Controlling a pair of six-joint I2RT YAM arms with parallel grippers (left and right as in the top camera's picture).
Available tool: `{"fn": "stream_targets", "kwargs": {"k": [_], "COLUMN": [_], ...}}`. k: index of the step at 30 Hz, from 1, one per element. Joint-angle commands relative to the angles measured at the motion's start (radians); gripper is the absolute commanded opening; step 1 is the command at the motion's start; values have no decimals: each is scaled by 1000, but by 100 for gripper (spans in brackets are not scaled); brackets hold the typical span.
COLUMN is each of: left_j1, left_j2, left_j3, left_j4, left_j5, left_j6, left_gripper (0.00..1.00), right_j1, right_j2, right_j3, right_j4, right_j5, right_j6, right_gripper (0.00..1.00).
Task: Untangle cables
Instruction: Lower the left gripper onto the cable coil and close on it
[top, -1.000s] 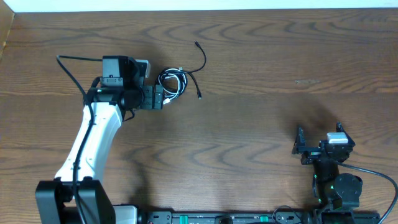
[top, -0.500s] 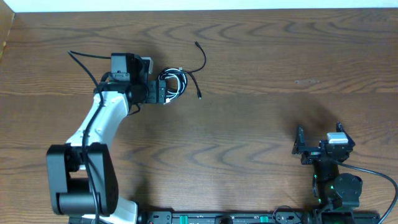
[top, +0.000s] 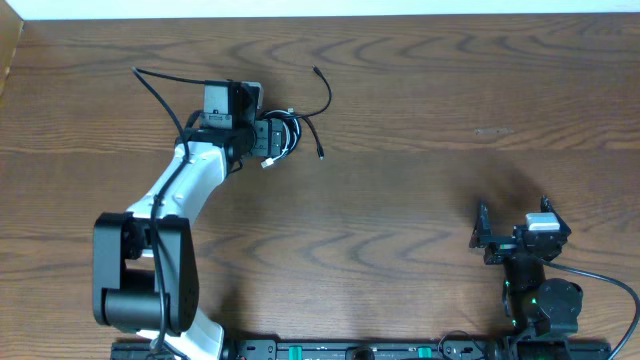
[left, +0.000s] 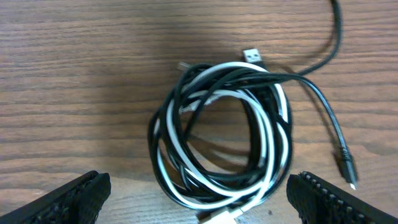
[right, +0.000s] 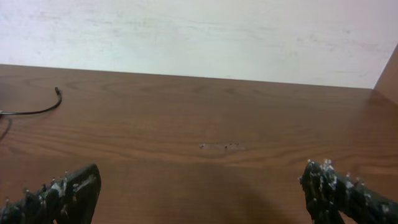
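The cables (left: 165, 143), one black and one white, lie wound together in a single coil (top: 287, 137) on the table. A black tail ending in a small plug (left: 346, 167) runs off to the right, and a silver USB plug (left: 252, 55) sticks out at the coil's top. My left gripper (top: 268, 140) hovers over the coil's left part, open. In the left wrist view the left gripper (left: 199, 186) has a finger on each side of the coil's lower part, touching nothing. My right gripper (top: 513, 214) stands open and empty at the near right, far from the cables.
A black cable end (right: 37, 111) shows at the far left of the right wrist view. The left arm's own thick black cable (top: 160, 92) loops behind its wrist. A white wall (right: 199, 31) lies beyond the table's far edge.
My left arm has swung right and away from me, bringing its open gripper over the coil. The cables and the right arm have not moved.
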Motion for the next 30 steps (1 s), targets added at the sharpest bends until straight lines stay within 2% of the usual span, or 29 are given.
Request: {"fn": "stream_targets", "kwargs": {"k": [1, 11, 30], "left_j1": [3, 4, 18], "left_j2": [38, 113, 180], "left_j3": [55, 153, 151], "left_j4": [-2, -63, -78], "left_j5": [-72, -80, -80], "left_j6": [-22, -35, -37], "left_gripper": [96, 96, 96], "right_j1": [10, 10, 10], "right_j2": [1, 1, 1], "right_j3": [-2, -2, -2], "right_j4": [-5, -5, -5], "right_j5": [9, 9, 9], "right_j6": [-11, -11, -11], "right_gripper": [99, 99, 99]}}
